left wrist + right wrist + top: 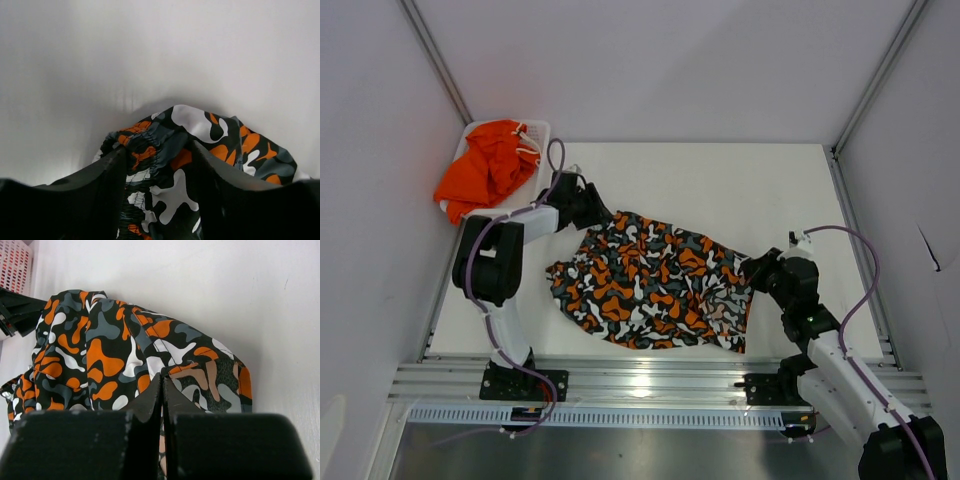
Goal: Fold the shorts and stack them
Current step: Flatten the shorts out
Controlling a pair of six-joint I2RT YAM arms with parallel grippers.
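The patterned shorts (655,285) lie spread and rumpled on the white table between the two arms. My left gripper (595,208) is at their far left corner. In the left wrist view its fingers (107,170) stand apart, with the gathered elastic waistband (145,155) bunched in the gap between them. My right gripper (752,268) is at the right edge of the patterned shorts (110,345), shut on a thin fold of fabric that shows between its jaws (162,377). The plain orange shorts (485,165) lie heaped in the basket at the far left.
A white mesh basket (535,128) sits in the far left corner, its wall also showing in the right wrist view (15,265). Grey walls and metal rails (440,60) bound the table. Bare white table (740,190) lies beyond the patterned shorts.
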